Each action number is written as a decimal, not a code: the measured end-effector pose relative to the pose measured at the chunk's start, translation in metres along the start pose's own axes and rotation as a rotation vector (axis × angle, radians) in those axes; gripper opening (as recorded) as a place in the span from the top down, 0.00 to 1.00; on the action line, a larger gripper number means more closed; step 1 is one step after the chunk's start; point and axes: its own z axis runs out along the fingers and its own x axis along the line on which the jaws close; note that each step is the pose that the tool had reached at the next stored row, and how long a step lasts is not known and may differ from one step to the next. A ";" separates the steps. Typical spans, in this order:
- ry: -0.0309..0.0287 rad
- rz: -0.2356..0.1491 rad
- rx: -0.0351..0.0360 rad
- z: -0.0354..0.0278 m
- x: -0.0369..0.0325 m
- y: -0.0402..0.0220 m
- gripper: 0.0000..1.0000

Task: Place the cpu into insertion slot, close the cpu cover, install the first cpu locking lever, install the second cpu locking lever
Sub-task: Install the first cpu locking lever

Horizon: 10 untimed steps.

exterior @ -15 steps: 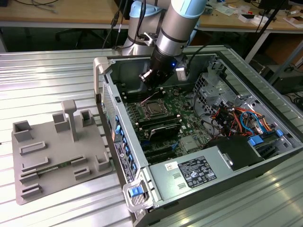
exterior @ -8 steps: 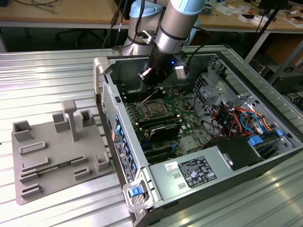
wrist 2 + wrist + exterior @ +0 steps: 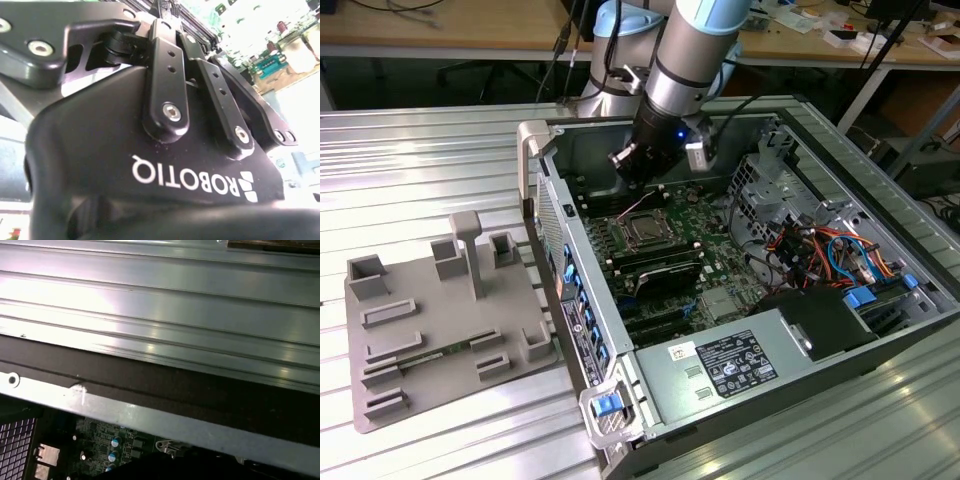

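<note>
Exterior view's left: grey moulded plastic fixture tray [image 3: 430,330] on the ribbed aluminium table [image 3: 420,150], well apart from the work.

Centre: open grey metal computer case [image 3: 610,350] with the green circuit board [image 3: 695,225] lying flat inside. The arm's black gripper [image 3: 642,165] hangs above the board near the case's far wall. It touches nothing, and it is closed.

Below and just in front of it, the cpu [image 3: 642,232], a small flat square chip with a silver-grey top, looks seated in the dark square insertion slot [image 3: 665,241]. It lies level, no corner riding up.

Judgement: placing looks done and the work stands around the cover or levers. Cover position unclear. Any move here calls for a short, square descent clear of the case wall.

Exterior view's right: bundled orange and blue cables [image 3: 830,250]
</note>
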 end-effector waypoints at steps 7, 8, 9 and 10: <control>-0.0034 0.048 0.0004 0.0000 0.0007 -0.0022 0.89; -0.0036 0.049 0.0004 -0.0002 0.0010 -0.0041 0.89; -0.0036 0.050 0.0003 -0.0002 0.0013 -0.0053 0.89; -0.0038 0.050 0.0001 0.0002 0.0013 -0.0059 0.89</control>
